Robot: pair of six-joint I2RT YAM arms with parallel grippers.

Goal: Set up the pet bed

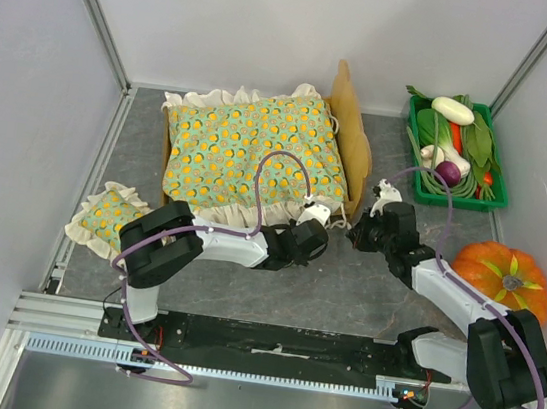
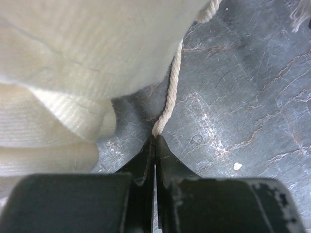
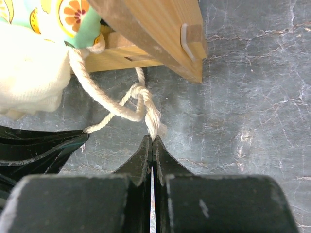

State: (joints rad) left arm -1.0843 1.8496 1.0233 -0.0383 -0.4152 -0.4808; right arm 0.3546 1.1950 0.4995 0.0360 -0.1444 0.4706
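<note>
Overhead, we find the pet bed [image 1: 354, 147] on the grey table [image 1: 343, 289], set from the centre towards 12 o'clock, with its arched headboard upright at the 3 o'clock end. A green orange-dotted cushion [image 1: 251, 146] with a cream frill fills the frame. A small matching pillow [image 1: 109, 213] lies apart at 9 o'clock. A green crate [image 1: 456, 199] of vegetables stands at 1 o'clock and a pumpkin [image 1: 502, 278] at 4 o'clock.

Both arms reach to the bed's 5 o'clock corner, their tips near one another on the table side of the frame.

Left gripper [image 2: 155, 141]: jaws fully together. The free end of a cream cord [image 2: 170, 92] runs down from under the frill and meets the tips, where it appears pinched at its very end.

Right gripper [image 3: 152, 141]: jaws likewise pressed together. A knotted length of the cord, coming from the cushion beside the wooden corner, ends at the tips and appears nipped there. We note a further strand trailing towards 9 o'clock, where the other black gripper shows.
</note>
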